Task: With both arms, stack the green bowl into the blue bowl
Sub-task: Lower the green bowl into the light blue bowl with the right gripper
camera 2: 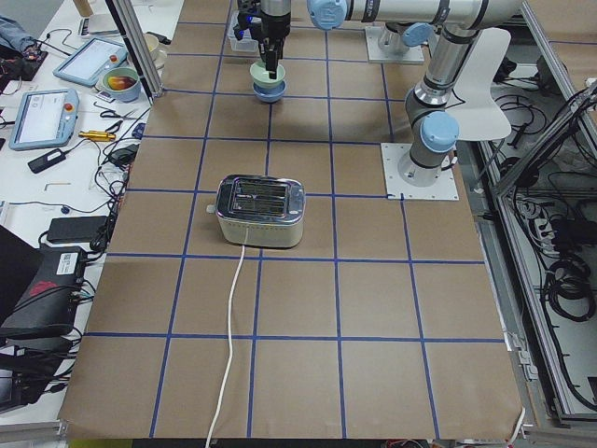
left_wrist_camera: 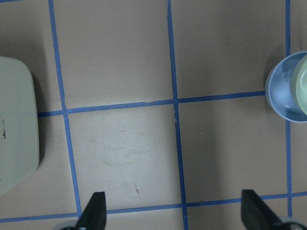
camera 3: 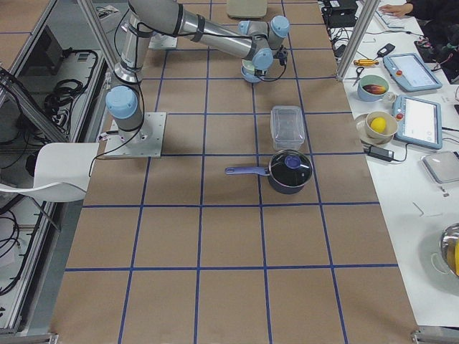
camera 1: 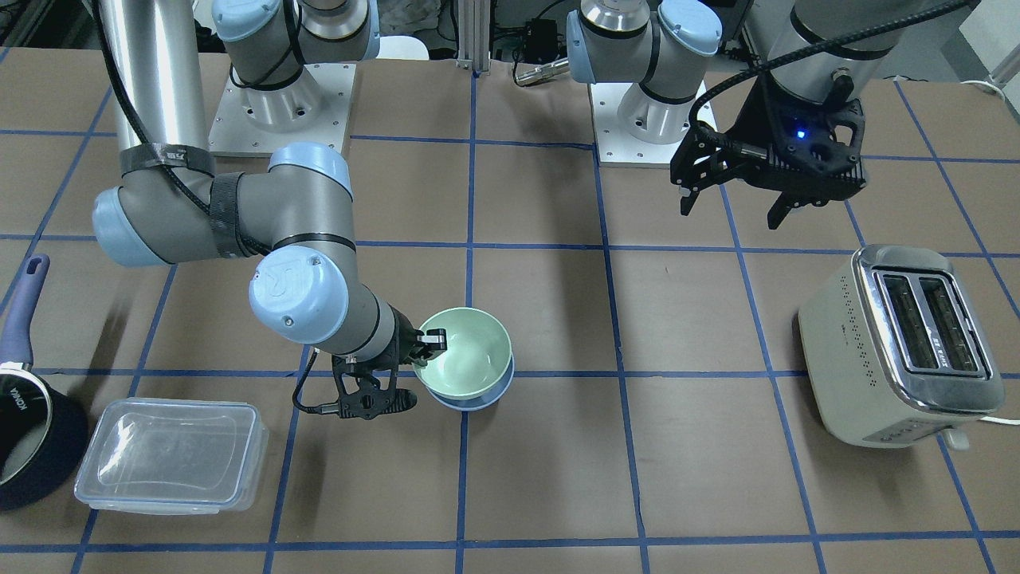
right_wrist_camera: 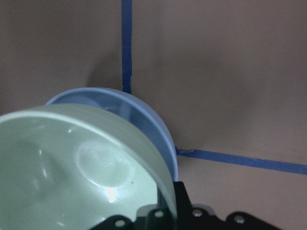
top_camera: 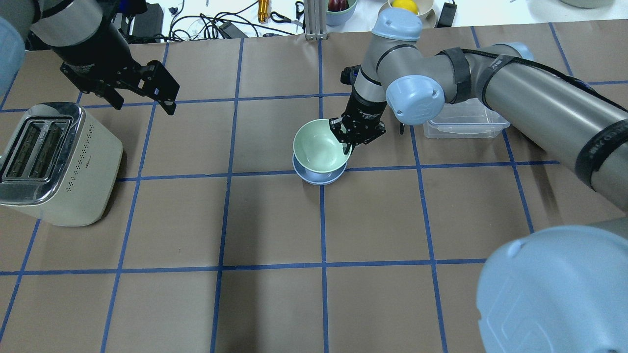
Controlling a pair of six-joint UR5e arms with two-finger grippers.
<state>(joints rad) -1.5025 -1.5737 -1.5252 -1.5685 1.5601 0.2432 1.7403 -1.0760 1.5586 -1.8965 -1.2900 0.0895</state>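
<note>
The pale green bowl [camera 1: 470,355] is held just over the pale blue bowl [camera 1: 478,401] near the table's middle, its rim above the blue rim. My right gripper [camera 1: 426,343] is shut on the green bowl's rim on the side toward the plastic box. In the overhead view the green bowl [top_camera: 316,147] leans slightly over the blue bowl [top_camera: 319,178], with the right gripper [top_camera: 343,142] at its edge. The right wrist view shows the green bowl [right_wrist_camera: 72,167] over the blue bowl [right_wrist_camera: 148,120]. My left gripper [camera 1: 729,209] is open and empty, high beside the toaster; it also shows in the overhead view [top_camera: 144,105].
A cream toaster [camera 1: 900,343] stands on my left side, below the left gripper. A clear plastic lidded box [camera 1: 171,454] and a dark navy saucepan [camera 1: 32,430] stand on my right side, close to the right arm's elbow. Blue tape lines grid the brown table.
</note>
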